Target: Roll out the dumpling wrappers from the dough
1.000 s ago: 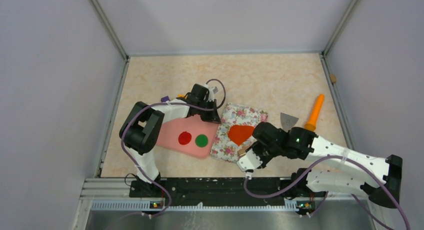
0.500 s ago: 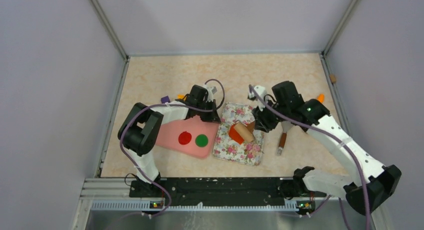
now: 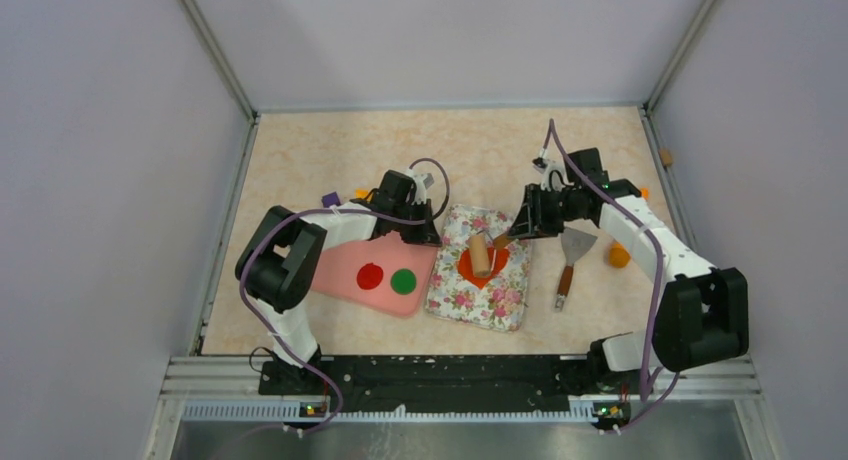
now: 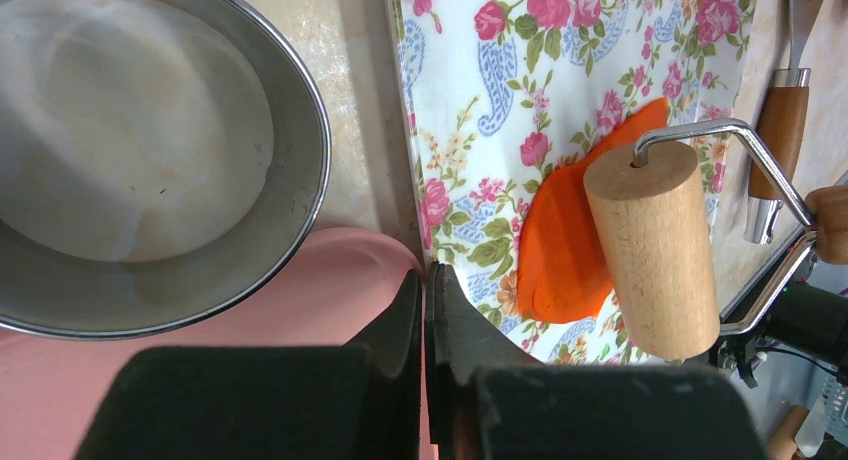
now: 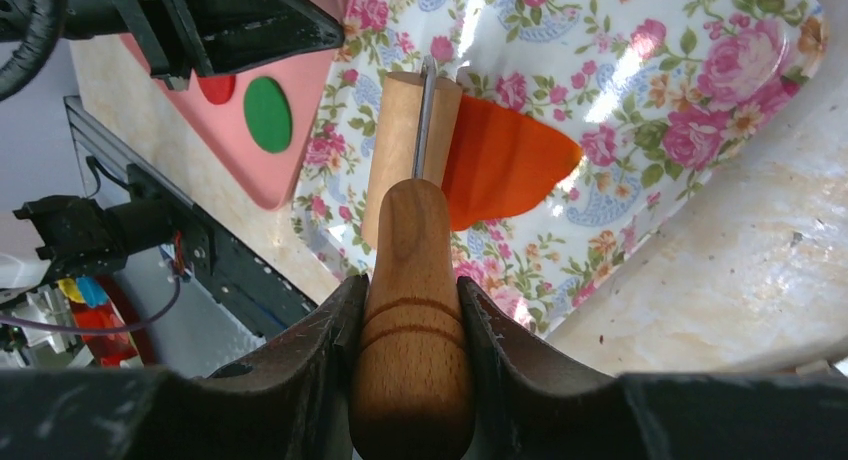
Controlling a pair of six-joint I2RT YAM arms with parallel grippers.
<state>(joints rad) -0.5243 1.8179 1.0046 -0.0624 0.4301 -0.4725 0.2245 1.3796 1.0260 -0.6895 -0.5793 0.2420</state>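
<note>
Dough (image 3: pixel 468 268) lies as a flat orange-red sheet near the middle of the overhead frame. It sits on a floral mat (image 3: pixel 495 300) spread on the counter (image 3: pixel 330 150). A wooden roller (image 3: pixel 480 252) lies across the dough, its drum running roughly top to bottom in that view. In the right wrist view the drum (image 5: pixel 400 150) covers the left part of the dough (image 5: pixel 505 165), and the rest tapers to a point toward the right of the frame.

The right claw (image 3: pixel 515 233) reaches in from the right of the mat and is clamped on the roller's wooden handle. Its fingers (image 5: pixel 325 355) press against both sides of the handle in the wrist view.

The left claw (image 3: pixel 431 238) is at the mat's left edge, by the upper right corner of a pink board (image 3: pixel 345 265). In the left wrist view its fingers (image 4: pixel 405 310) are pressed together with nothing visible between them, over the board's edge.

Two dumpling wrappers lie side by side but apart on the pink board, left of the mat: a red disc (image 3: pixel 370 275) and a green disc (image 3: pixel 403 280).

A metal bowl (image 4: pixel 312 130) fills the upper left of the left wrist view, just beside the mat. A scraper (image 3: pixel 570 255) with a wooden handle lies on the counter right of the mat. An orange stick (image 3: pixel 620 256) shows partly behind the right arm.
</note>
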